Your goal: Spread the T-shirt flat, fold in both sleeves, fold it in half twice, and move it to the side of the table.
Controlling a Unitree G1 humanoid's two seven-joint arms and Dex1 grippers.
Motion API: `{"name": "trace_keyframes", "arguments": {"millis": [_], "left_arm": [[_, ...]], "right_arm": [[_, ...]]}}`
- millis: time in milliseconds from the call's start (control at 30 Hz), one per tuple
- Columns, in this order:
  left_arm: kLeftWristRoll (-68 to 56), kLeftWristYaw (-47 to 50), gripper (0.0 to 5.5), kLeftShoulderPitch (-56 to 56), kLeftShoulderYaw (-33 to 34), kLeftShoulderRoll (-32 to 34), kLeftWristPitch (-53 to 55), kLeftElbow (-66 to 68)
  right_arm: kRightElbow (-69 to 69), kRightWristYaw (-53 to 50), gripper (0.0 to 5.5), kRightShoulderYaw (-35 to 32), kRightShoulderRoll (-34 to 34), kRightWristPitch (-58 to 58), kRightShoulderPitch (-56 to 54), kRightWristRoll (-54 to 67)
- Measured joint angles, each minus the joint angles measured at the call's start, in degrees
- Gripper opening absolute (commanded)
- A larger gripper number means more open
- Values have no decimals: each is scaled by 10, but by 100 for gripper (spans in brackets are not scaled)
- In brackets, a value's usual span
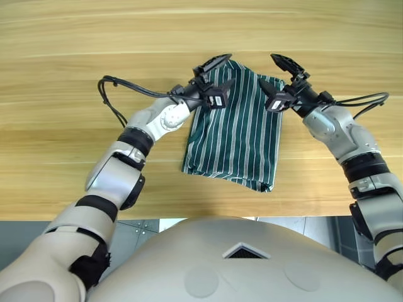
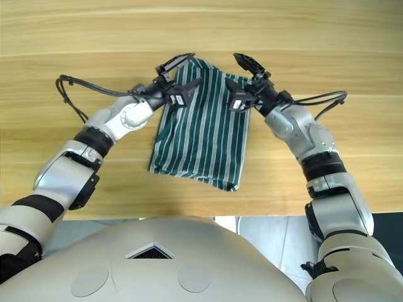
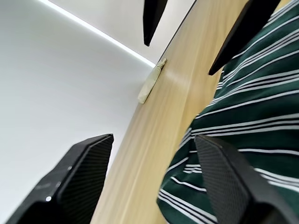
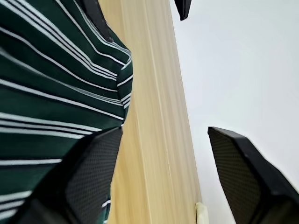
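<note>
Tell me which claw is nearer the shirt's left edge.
Left. The left claw hangs open at the far end of the left edge of the shirt; the right claw hangs open at its far right corner.

I log the left silver-grey arm (image 1: 116, 173) and right silver-grey arm (image 1: 340, 135) stretched toward the far side, elbows out. The left black two-finger gripper (image 1: 230, 69) is spread wide, tips pointing right. The right black two-finger gripper (image 1: 267, 69) is likewise spread, tips pointing left, near it but apart.
</note>
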Motion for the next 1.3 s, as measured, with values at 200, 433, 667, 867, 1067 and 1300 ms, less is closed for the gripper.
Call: {"name": "trace_keyframes", "arguments": {"millis": [200, 433, 667, 867, 1067, 1300], "left_arm": [[4, 28, 324, -7, -17, 4, -22, 58], [-34, 39, 324, 13, 2, 34, -44, 80], [-72, 36, 324, 45, 23, 57, -102, 88], [-84, 38, 324, 65, 27, 64, -112, 79], [-96, 52, 324, 81, 39, 77, -122, 62], [-156, 89, 324, 209, 152, 178, -169, -150]], "right_arm": [[-43, 46, 338, -8, -3, 3, 29, 21], [-3, 103, 338, 25, 0, -4, 38, 27], [125, 72, 338, 47, 1, -26, -40, 19], [156, 48, 338, 68, 4, -48, -68, -1], [129, 36, 338, 44, 38, -155, -66, 79], [44, 105, 338, -32, 63, -186, -24, 288]]}}
